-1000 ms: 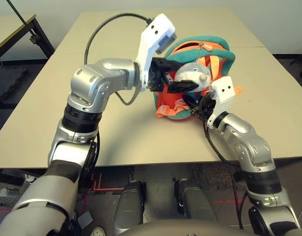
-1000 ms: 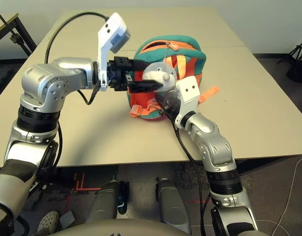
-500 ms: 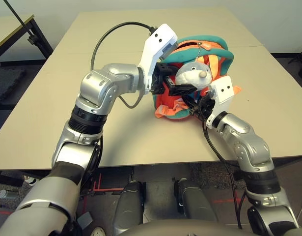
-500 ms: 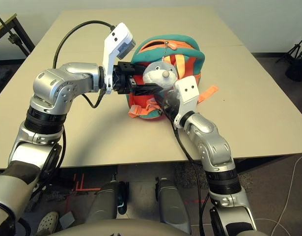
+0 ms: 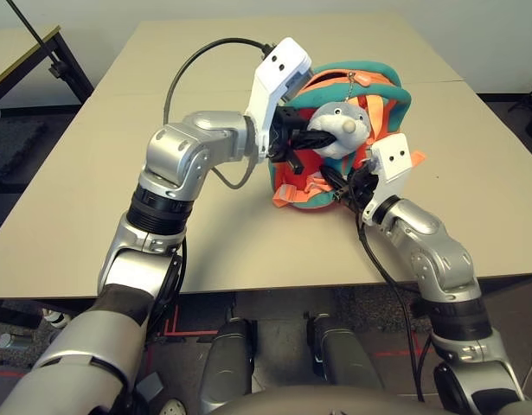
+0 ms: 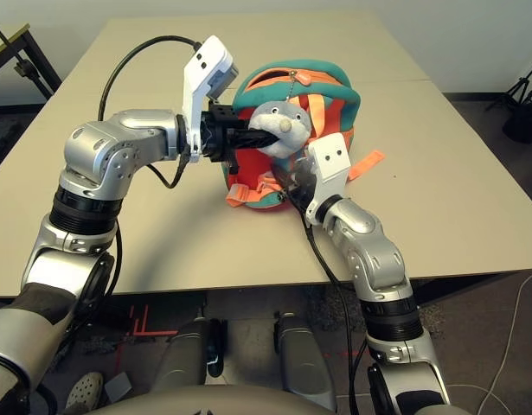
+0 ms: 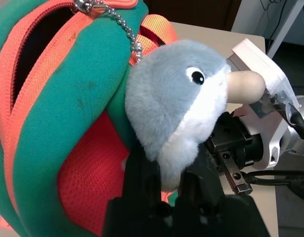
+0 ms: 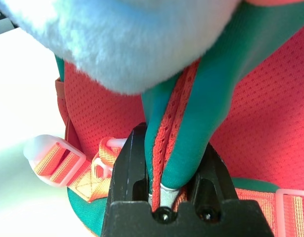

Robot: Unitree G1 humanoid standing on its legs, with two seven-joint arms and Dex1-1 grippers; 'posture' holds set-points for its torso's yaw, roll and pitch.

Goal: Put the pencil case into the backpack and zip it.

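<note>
Our left gripper (image 7: 166, 173) is clamped on the underside of the plush charm (image 7: 176, 106), a grey-white dolphin hanging by a bead chain (image 7: 123, 30) from the zipper pull at the top of the backpack (image 5: 352, 130). Our right gripper (image 8: 166, 190) is pinched on a fold of the backpack's teal trim and orange zipper tape (image 8: 174, 123), low on the side facing us. We see the backpack standing upright near the middle of the table (image 5: 92, 173), its top opening gaping dark beside the charm. Light orange straps (image 5: 304, 188) spill onto the tabletop at its base. We cannot see the pencil case in any view.
</note>
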